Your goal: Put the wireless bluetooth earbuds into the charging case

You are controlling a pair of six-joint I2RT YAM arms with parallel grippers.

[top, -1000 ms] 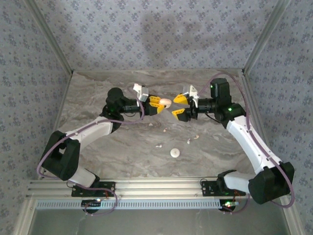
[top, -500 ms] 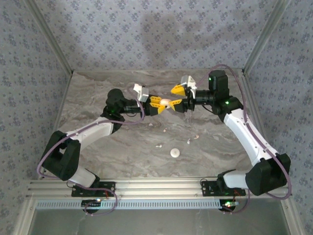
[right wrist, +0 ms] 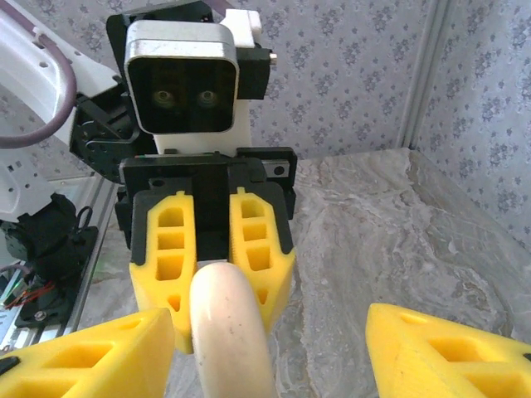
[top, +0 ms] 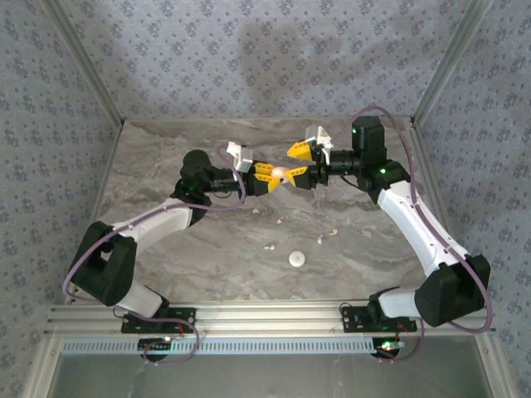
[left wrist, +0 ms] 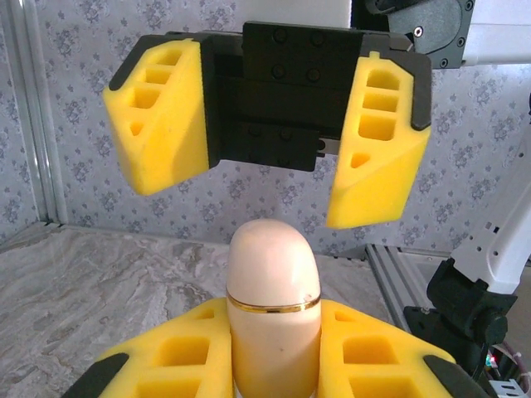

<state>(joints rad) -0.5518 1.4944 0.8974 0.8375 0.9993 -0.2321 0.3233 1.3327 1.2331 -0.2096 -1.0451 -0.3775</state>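
Top external view: above the worktop (top: pixel 207 249) the left claw (top: pixel 270 177) is clamped tight on the charging case (top: pixel 282 173); the right claw (top: pixel 298 162) gapes empty, half-wide, facing its cap. Opening seems in hand; next, squeeze the cap squarely. Earbuds (top: pixel 328 236) lie well below both claws.

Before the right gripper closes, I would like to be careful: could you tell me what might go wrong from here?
The case is pinched by its base alone in the left gripper, above the table, so a push from the open right gripper might tilt it or knock it loose. If it fell, it could scatter the earbuds lying there.
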